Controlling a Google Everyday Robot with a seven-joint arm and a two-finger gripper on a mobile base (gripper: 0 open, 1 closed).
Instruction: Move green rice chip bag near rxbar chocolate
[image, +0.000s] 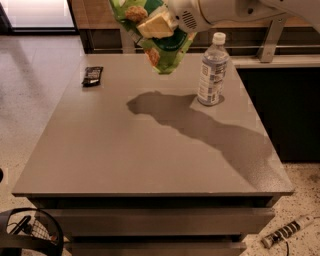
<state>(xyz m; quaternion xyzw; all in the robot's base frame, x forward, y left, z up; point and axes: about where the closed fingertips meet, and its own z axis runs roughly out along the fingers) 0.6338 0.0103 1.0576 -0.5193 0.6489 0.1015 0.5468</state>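
Observation:
The green rice chip bag (162, 47) hangs in the air above the far middle of the grey table (150, 150), partly cut off by the top edge. My gripper (156, 25) is shut on the bag near its middle, with a tan finger pad (156, 25) pressed against it. The white arm reaches in from the upper right. The rxbar chocolate (92, 76), a small black wrapper, lies flat near the table's far left corner, well to the left of and below the bag.
A clear water bottle (212, 70) with a white cap stands upright at the far right of the table, just right of the bag. The arm's shadow (200, 130) falls across the table. A dark counter (280, 100) is on the right.

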